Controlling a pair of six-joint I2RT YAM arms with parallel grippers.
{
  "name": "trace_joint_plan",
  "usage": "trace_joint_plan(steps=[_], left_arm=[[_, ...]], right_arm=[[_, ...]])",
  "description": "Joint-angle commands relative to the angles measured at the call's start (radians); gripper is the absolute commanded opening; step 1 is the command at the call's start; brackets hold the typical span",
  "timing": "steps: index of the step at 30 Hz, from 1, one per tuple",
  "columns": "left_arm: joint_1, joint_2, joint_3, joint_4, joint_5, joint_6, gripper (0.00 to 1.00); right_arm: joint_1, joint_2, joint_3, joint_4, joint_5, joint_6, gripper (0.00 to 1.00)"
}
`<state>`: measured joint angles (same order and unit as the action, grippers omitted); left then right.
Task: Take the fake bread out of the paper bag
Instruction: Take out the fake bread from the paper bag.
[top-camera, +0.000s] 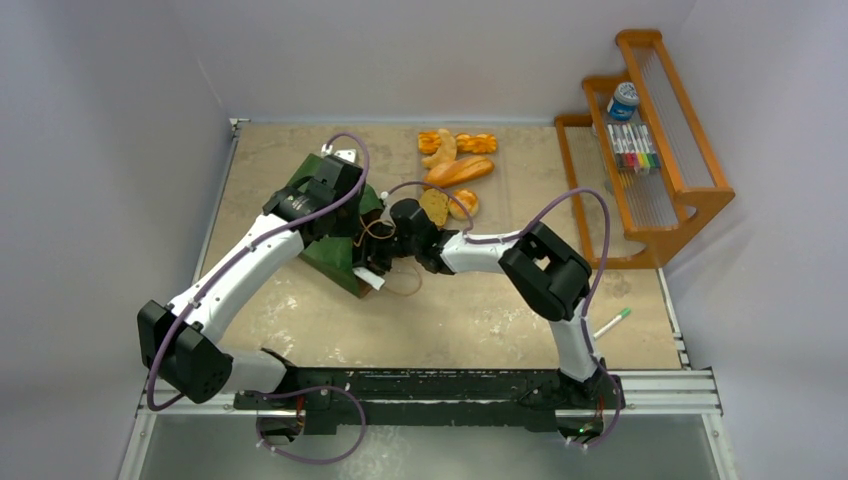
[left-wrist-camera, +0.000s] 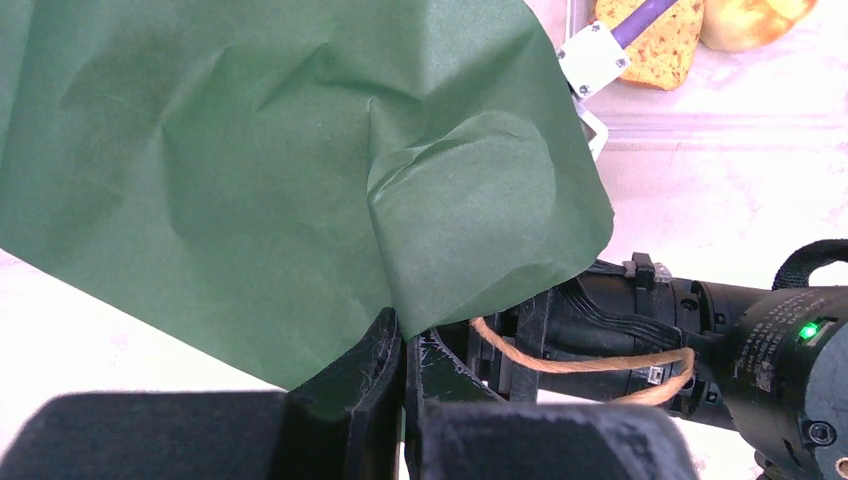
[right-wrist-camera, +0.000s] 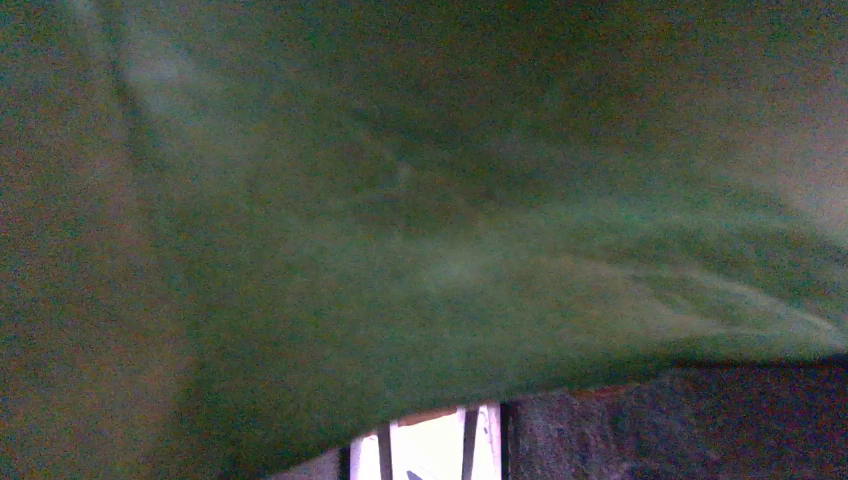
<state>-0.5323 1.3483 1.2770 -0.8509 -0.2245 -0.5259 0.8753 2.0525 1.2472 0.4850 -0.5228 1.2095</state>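
- One claw first: your left gripper (left-wrist-camera: 400, 340) is fully closed, pinching an edge of the paper bag (left-wrist-camera: 250, 150) flat between its fingers.
- The bag lies at the left-middle of the table (top-camera: 480, 300) with its mouth turned toward your right arm. The green wall is creased. No view shows any bread in or at the mouth.
- A cord handle (left-wrist-camera: 590, 365) drapes across the black body of your right wrist. My guess is it could snag if you pull back fast.
- Your right gripper (top-camera: 392, 248) is pushed in at the bag mouth. Its tips are under the paper and its own camera shows only blurred green, so while it is partly open and closing, I cannot tell whether it holds anything.
- The fake bread (top-camera: 458, 170) that is out comes to about six pieces, grouped on the table right of the bag toward the far edge. They include a braided stick, an oblong loaf, a brown slice and a bun. None of them touch the bag.
- Progress call: most of the job looks done. What is left is whatever may be inside the bag, which you can't confirm from these views. This reads as a late reach or a final check.
- Far right are a wooden rack (top-camera: 690, 190) and a loose marker (top-camera: 612, 322), neither part of this job.
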Motion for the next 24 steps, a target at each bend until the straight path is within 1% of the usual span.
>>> trace_joint_plan(steps=[1,2,4,5,9,15,21,24], left_arm=[[-0.018,-0.010,0.026,0.049,0.074,0.001,0.00],[-0.018,-0.009,0.026,0.051,0.073,0.001,0.00],[-0.018,-0.011,0.028,0.054,0.069,0.002,0.00],[-0.018,-0.010,0.029,0.056,0.066,0.003,0.00],[-0.018,-0.007,0.035,0.063,0.045,0.002,0.00],[-0.018,0.011,0.071,0.051,-0.053,-0.011,0.00],[-0.018,0.024,0.104,0.022,-0.207,-0.042,0.00],[-0.018,0.040,0.125,-0.002,-0.260,-0.045,0.00]], right_arm=[[0.002,0.000,0.065,0.080,-0.026,0.018,0.37],[0.002,0.002,0.061,0.081,-0.037,0.021,0.32],[0.002,0.002,0.049,0.091,-0.058,0.035,0.17],[0.002,0.002,0.043,0.100,-0.065,0.042,0.12],[0.000,-0.015,0.018,0.118,-0.070,0.048,0.00],[-0.004,-0.072,-0.054,0.135,-0.055,0.039,0.00],[-0.014,-0.149,-0.166,0.140,-0.040,0.009,0.00],[-0.019,-0.208,-0.221,0.135,-0.019,-0.013,0.00]])
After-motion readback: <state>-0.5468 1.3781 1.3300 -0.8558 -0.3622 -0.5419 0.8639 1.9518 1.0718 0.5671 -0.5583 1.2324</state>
